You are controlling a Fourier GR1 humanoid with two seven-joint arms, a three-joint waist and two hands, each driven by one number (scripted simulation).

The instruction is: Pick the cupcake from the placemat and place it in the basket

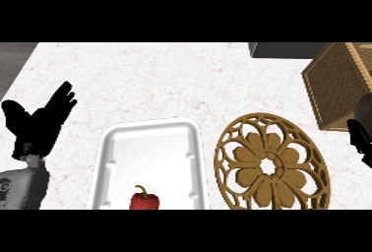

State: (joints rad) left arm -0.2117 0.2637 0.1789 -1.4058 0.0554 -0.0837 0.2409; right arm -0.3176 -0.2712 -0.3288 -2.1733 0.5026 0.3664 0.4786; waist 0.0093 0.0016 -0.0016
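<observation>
Although the cupcake itself cannot be made out, the round openwork placemat (271,163) lies bare on the counter (145,74), its lower edge cut off. The wicker basket (341,83) stands beyond it, cropped at the right. The right hand (359,138) shows only partly at that edge; its grasp cannot be told. The left hand (40,123) rests released, fingers up. A white tray (116,147) holds a red pepper (144,199).

No readable text, label or number anywhere.
</observation>
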